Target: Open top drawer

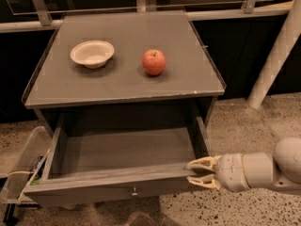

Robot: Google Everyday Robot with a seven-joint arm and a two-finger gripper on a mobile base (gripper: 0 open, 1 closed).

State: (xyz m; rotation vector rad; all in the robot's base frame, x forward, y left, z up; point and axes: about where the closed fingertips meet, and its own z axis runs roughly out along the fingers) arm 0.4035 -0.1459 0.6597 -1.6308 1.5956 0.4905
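The top drawer (117, 185) is a matte grey wooden drawer, pulled far out from under the grey cabinet top (127, 60). Its grey box interior is bare and its small round metal knob (135, 191) shows mid-front. My gripper (196, 173) comes in from the right on a pale arm. Its cream fingers (200, 164) are at the drawer's front right corner, one above and one below the top edge of the drawer front. The lower drawers are out of view.
A cream bowl (92, 53) and a red apple (154, 62) sit on the cabinet top. A clear plastic bin (23, 166) hangs at the drawer's left side. A white post (277, 51) leans at the right. Speckled floor lies around.
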